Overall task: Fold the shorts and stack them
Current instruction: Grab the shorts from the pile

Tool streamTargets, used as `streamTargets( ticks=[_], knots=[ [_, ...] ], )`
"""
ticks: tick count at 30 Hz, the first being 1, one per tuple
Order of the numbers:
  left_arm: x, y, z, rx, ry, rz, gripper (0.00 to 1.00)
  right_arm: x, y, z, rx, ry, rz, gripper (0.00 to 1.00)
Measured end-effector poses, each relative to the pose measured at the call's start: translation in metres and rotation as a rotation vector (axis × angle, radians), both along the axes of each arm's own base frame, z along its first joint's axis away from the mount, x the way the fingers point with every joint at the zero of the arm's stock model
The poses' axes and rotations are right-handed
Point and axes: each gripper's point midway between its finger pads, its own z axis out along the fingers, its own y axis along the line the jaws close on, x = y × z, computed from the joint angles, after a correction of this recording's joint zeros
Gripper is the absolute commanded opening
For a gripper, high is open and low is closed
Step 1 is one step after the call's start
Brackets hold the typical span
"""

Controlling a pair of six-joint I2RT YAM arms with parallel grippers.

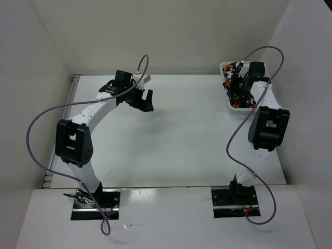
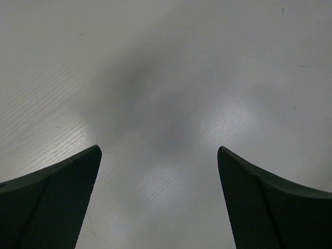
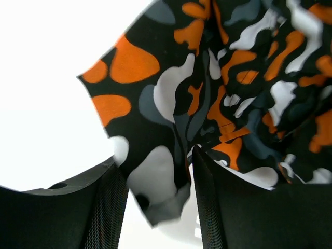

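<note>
We found the shorts (image 1: 226, 70) heaped in the basket (image 1: 234, 107), with the right gripper (image 1: 239, 91) down in the basket and its jaws narrowed about a loose flap; whether they clamped it we could not tell. In our judgement, a hold on so thin an edge might slip on lifting, or the flap might drag tangled cloth, or the basket itself, up with it. The left gripper (image 1: 140, 98) hung well apart from the basket, jaws wide and empty, too far off to steady anything.

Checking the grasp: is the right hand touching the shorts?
Touching. Right wrist view: the shorts hang between the fingers of the right hand, against both.
</note>
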Motion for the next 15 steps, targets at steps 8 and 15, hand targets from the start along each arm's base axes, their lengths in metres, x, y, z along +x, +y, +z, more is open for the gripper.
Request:
streamTargets(
  ticks=[8, 15],
  knots=[
    [-0.008, 0.002, -0.002, 0.003, 0.013, 0.000, 0.99, 0.006, -0.003, 0.052, -0.036, -0.138, -0.005, 0.36],
    [-0.013, 0.004, -0.001, 0.004, 0.015, -0.001, 0.99, 0.009, -0.008, 0.055, -0.058, -0.157, -0.025, 0.60]
  ],
)
